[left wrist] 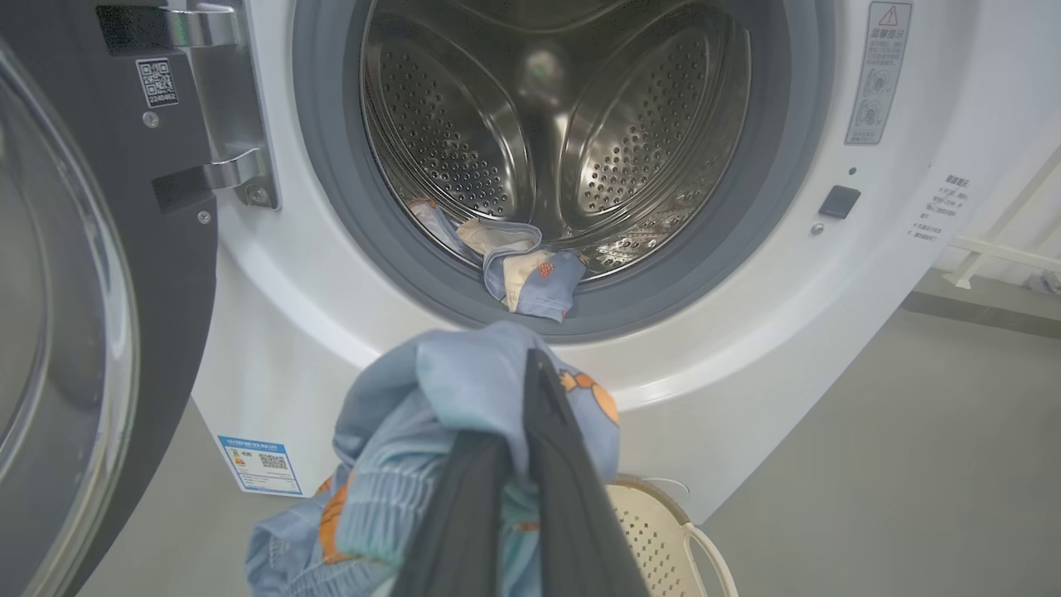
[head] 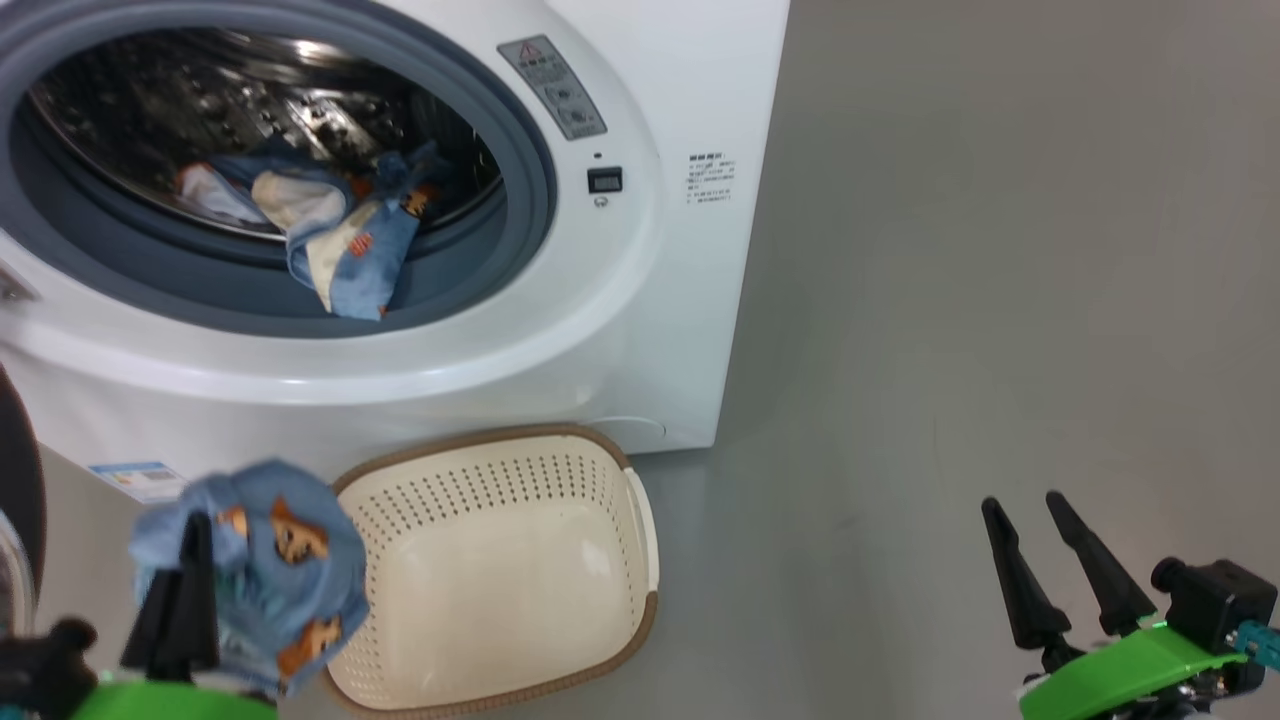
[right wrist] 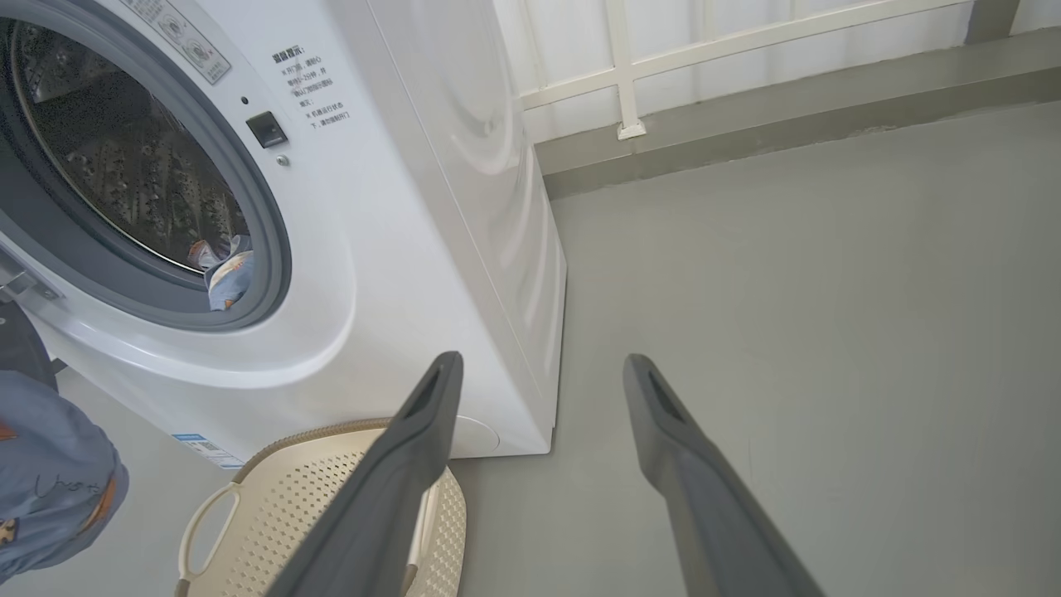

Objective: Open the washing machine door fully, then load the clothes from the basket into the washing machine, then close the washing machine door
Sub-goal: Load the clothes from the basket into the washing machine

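Head view: L gripper (head: 195, 540) tight on clothes (head: 285, 560) nr basket (head: 480, 436); R gripper (head: 1022, 503) jaws apart.

A laundry area: washing machine (head: 680, 330) and basket (head: 500, 490) on grey floor (head: 1000, 300).

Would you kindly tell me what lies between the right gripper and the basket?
In the head view, a stretch of bare grey floor separates the open right gripper from the basket; nothing lies on it.

Grey floor (head: 1000, 300) carries the washing machine (head: 640, 330) and, seemingly touching it, the basket (head: 480, 490).
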